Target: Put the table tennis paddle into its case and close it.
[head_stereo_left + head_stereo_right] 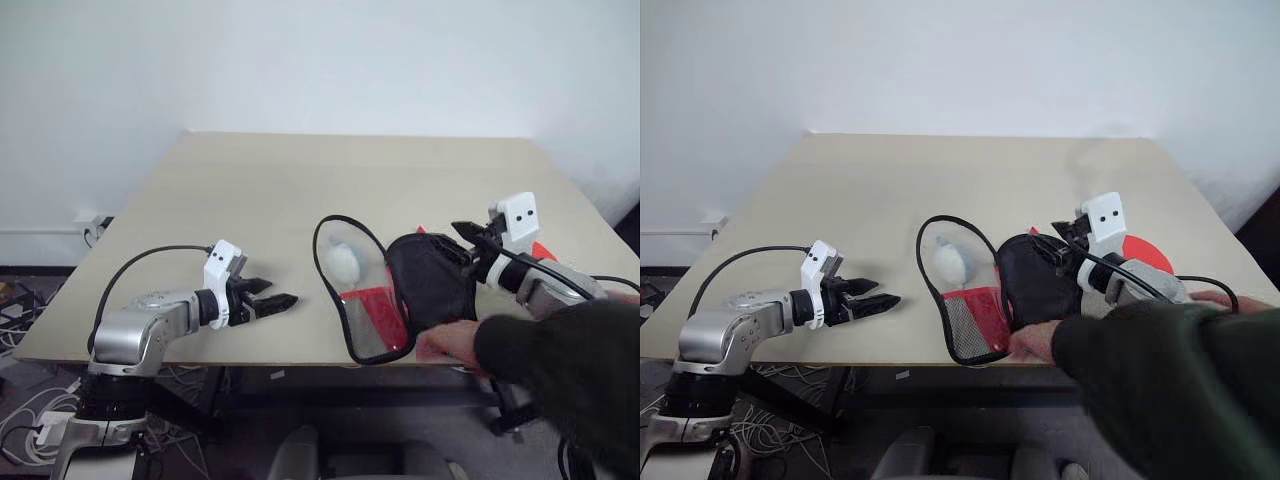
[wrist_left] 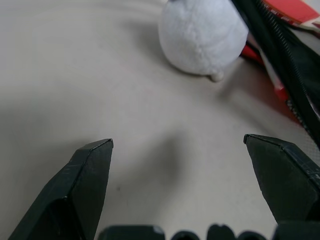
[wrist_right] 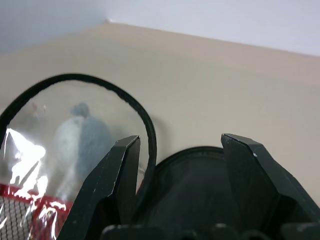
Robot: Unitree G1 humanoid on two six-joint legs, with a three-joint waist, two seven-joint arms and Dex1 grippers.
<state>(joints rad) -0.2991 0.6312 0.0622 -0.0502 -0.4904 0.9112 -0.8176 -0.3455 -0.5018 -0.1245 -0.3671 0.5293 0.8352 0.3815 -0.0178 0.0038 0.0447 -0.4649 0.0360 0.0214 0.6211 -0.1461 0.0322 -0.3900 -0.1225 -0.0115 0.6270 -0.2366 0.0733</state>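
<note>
Right hand (image 1: pixel 1052 252) with fingers spread sits at the black-lined half of the open case (image 1: pixel 1035 285) near the tabletop (image 1: pixel 940 180) front edge, clear flap raised, paddle (image 1: pixel 1145 250) red face behind it, person's hand (image 1: pixel 1035 342) at its edge, left hand (image 1: pixel 878 297) wide, empty.

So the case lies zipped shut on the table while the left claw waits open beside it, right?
Not quite: the case lies unzipped, its flap spread open, as the left eye view shows. It does rest on the table, and the left claw does wait open beside it.
</note>
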